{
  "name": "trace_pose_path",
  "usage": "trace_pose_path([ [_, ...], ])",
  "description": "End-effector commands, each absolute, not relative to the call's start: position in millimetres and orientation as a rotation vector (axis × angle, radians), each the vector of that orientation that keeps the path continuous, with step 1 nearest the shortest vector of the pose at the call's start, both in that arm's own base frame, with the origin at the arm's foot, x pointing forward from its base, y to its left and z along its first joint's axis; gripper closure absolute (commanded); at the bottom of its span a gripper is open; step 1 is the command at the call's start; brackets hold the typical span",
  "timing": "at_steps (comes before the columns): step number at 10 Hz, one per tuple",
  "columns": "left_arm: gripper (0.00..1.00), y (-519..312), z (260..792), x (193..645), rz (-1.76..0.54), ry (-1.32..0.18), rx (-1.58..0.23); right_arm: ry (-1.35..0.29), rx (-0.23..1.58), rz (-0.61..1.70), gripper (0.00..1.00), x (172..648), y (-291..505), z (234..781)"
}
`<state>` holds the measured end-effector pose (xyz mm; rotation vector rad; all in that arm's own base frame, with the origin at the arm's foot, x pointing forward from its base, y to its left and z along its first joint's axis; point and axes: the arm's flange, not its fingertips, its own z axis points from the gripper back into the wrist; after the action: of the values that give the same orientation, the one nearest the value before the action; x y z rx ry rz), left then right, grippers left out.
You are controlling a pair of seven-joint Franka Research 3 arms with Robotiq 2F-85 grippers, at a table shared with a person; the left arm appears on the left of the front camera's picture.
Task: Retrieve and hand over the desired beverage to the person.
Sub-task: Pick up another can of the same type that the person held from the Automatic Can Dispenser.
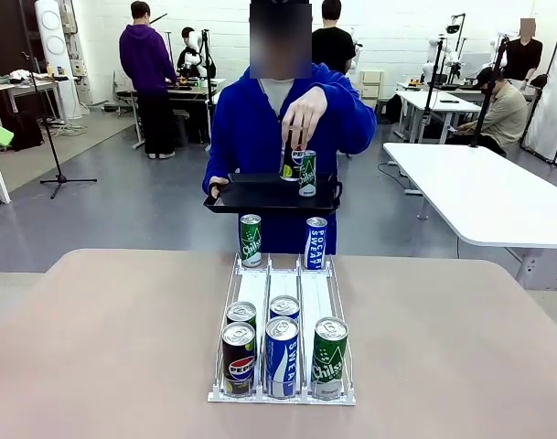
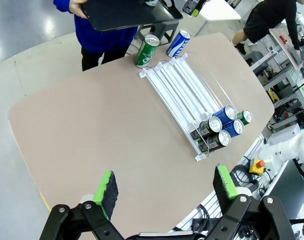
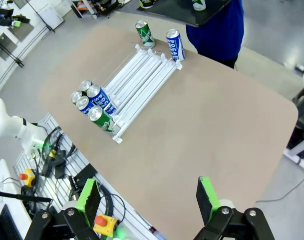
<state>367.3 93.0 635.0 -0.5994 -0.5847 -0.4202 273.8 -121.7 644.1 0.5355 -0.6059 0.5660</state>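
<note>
- Left tool (image 2: 165, 189) — jaws spread wide, holding nothing, above the bare table (image 2: 92, 130), well apart from the rack (image 2: 181, 95).
- At the rack's near end stand a Pepsi can (image 1: 239, 358), a Pocari Sweat can (image 1: 282, 357) and a Chilsung can (image 1: 329, 358).
- The person (image 1: 251, 128) at the far side holds a black tray (image 1: 251, 195) bearing two cans, with one hand (image 1: 304, 114) on the dark can (image 1: 292, 162).
- Right tool (image 3: 148, 199) — equally wide open, empty, above the table's edge.

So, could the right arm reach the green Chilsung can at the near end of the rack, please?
Probably yes: the green Chilsung can stands in the rack's right lane with bare table beside it, and the right gripper is open; only the blue can crowds it.
</note>
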Motion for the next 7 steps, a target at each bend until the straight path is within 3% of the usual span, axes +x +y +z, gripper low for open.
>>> trace_pose_path([
  [1, 0.0, 94.9, 634.8, 367.2, -0.438, -0.598, -0.616, -0.61, 0.553, 0.578, 0.0, 275.2, -123.0, 645.3],
  [7, 0.0, 94.9, 634.8, 367.2, -0.438, -0.598, -0.616, -0.61, 0.553, 0.578, 0.0, 275.2, -123.0, 645.3],
])
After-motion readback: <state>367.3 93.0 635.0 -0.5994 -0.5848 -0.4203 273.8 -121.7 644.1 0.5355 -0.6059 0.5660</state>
